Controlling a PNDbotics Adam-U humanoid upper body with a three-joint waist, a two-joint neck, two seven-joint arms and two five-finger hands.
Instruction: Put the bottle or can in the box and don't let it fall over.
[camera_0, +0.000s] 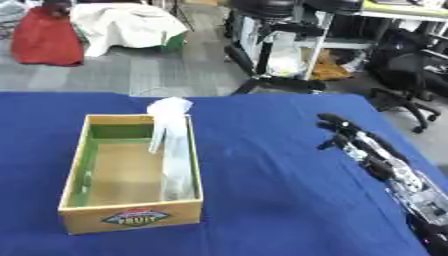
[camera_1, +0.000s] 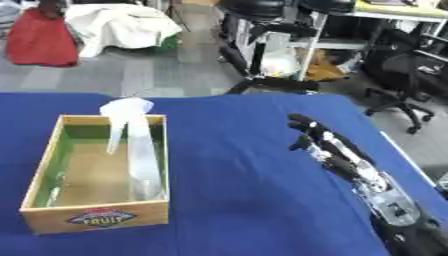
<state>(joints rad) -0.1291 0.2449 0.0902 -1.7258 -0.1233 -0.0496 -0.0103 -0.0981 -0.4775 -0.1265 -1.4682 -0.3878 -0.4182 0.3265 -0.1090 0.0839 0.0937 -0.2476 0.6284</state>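
Table (camera_0: 262, 200), covered in a blue cloth, filling the near half of both views. Box (camera_0: 131, 217), wooden, open-topped, rectangular, standing on the left part of the table with its long sides running near to far; inner walls green, floor bare brown; the near outer wall bears a label reading "FRUIT". Bottle (camera_0: 178, 160), clear and tall, standing inside the box against its right wall, base on the box floor toward the near right corner, body reaching up above the rim; whether it stands dead upright or leans on the wall cannot be told. Its top carries a white, crumpled-looking piece (camera_0: 169, 107) that shows at the box's far right corner, with a pale strip hanging down from it into the box; what that piece is cannot be made out. Right hand (camera_1: 319, 140), black with silver joints, entering from the near right corner on a long forearm, lying low over the cloth on the right side of the table, well apart from the box; fingers stretched out straight and slightly spread, pointing toward the far left, thumb set off to the side, nothing between them. Beyond the table's far edge: grey floor, a red bundle (camera_0: 44, 37) and a white cloth heap (camera_0: 127, 25) at far left, black office chairs (camera_0: 407, 75) and a metal frame at far right.
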